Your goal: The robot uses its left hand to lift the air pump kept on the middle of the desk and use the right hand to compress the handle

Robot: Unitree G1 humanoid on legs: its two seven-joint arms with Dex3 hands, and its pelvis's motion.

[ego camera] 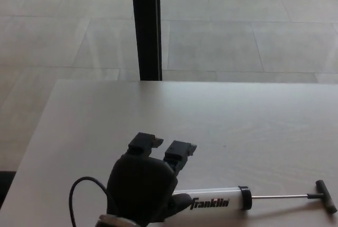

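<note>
A: Where's your air pump (216,200)?
B: Lying on the tabletop (253,126) at 5 o'clock, handle (326,196) out at 3. Your left hand (142,182) covers its near end; grip I can't tell.

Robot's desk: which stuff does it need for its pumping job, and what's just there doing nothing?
Needed:
- air pump, white barrel lying on the desk
- pump handle, rod pulled out
- left hand, at the barrel's left end

Just there:
- black post behind the desk
- tiled floor
- black cable on the arm
</note>
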